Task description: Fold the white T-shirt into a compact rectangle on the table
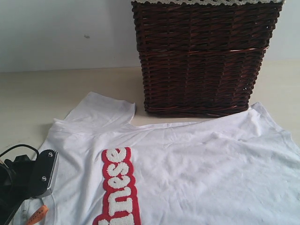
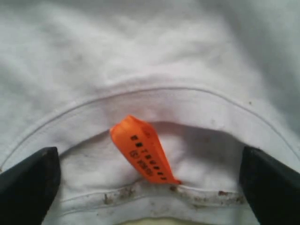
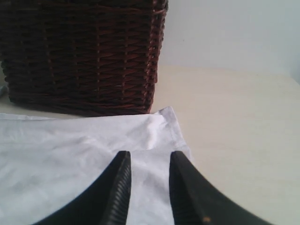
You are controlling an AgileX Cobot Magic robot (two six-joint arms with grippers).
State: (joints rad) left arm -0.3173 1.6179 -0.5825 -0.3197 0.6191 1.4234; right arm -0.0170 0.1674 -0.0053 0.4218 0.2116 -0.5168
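White T-shirt [image 1: 201, 164]: wrinkled cotton, fuzzy letters [image 1: 119, 187]; boxy wicker basket [image 1: 201, 61].

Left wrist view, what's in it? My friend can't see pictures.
An orange neck tag sticks up from the collar of the white T-shirt, between the two black fingertips of the wide-open left gripper. The seam by the tag looks dirty.

The red patch [image 1: 118, 187] on the white T-shirt [image 1: 201, 164] reads "inese".
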